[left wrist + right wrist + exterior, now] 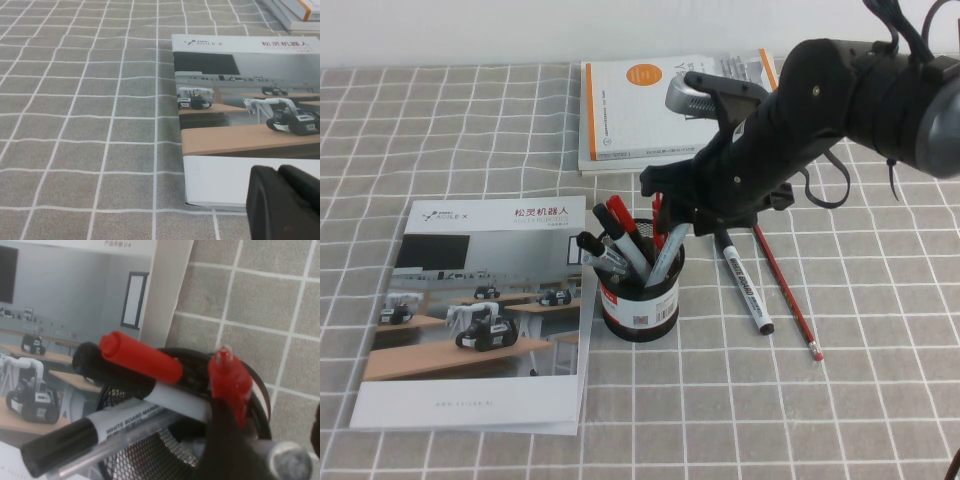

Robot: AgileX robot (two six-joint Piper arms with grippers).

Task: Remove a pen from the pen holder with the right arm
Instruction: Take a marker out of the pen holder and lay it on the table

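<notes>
Metal-mesh pen holder [638, 312], glossy plastic markers [612, 262], glossy paper brochure [480, 330], seemingly matt woven tablecloth [450, 130]

The right arm [820, 100] is matte black, rounded, trailing black cables [835, 190]; right hand [672, 208] and left hand [285, 202] black too.

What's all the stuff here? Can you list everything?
pen holder: one, black mesh, middle of the table
pens: several, red and black caps, standing in the pen holder
marker: one, white and black, lying right of the pen holder
pencil: one, red, lying beside the marker
booklet: one, white with a photo, left of the pen holder
books: a stack, white and orange, at the back
tablecloth: one, grey with white lines, under everything
right end effector: one, black, open, above the pen holder
left end effector: one, black, shut, in front of the booklet
</notes>
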